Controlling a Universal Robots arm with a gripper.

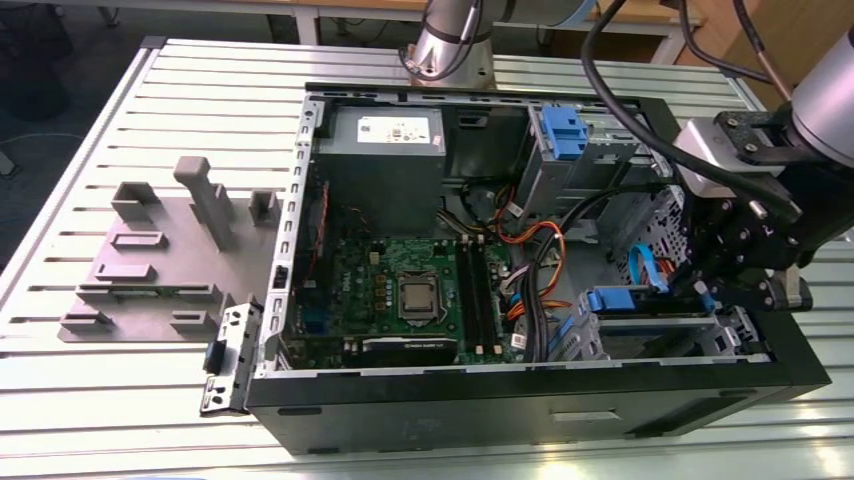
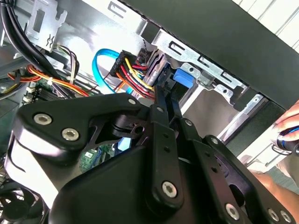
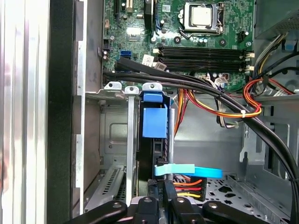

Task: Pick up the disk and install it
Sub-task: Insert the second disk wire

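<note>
The disk [image 3: 154, 122] stands on edge in the grey drive bay at the case's front corner, its blue carrier tab facing up. In the exterior view the disk [image 1: 617, 299] sits in the bay on the exterior view's right, directly under my gripper [image 1: 701, 290]. In the first wrist view my gripper [image 3: 164, 184] has its two black fingers close together at the disk's narrow edge, beside a light-blue data cable [image 3: 187, 171]. In the second wrist view my gripper [image 2: 164, 91] points at the disk's blue carrier [image 2: 181, 77], fingers shut with nothing seen between them.
The open computer case [image 1: 534, 400] lies on a slatted table [image 1: 134, 420]. Inside are the power supply [image 1: 380, 150], an upper drive cage [image 1: 561, 135], the motherboard [image 1: 414, 290] and thick cables [image 3: 224, 98]. A grey fixture plate [image 1: 160, 260] lies beside it. A person's hand [image 2: 289, 126] is outside the case.
</note>
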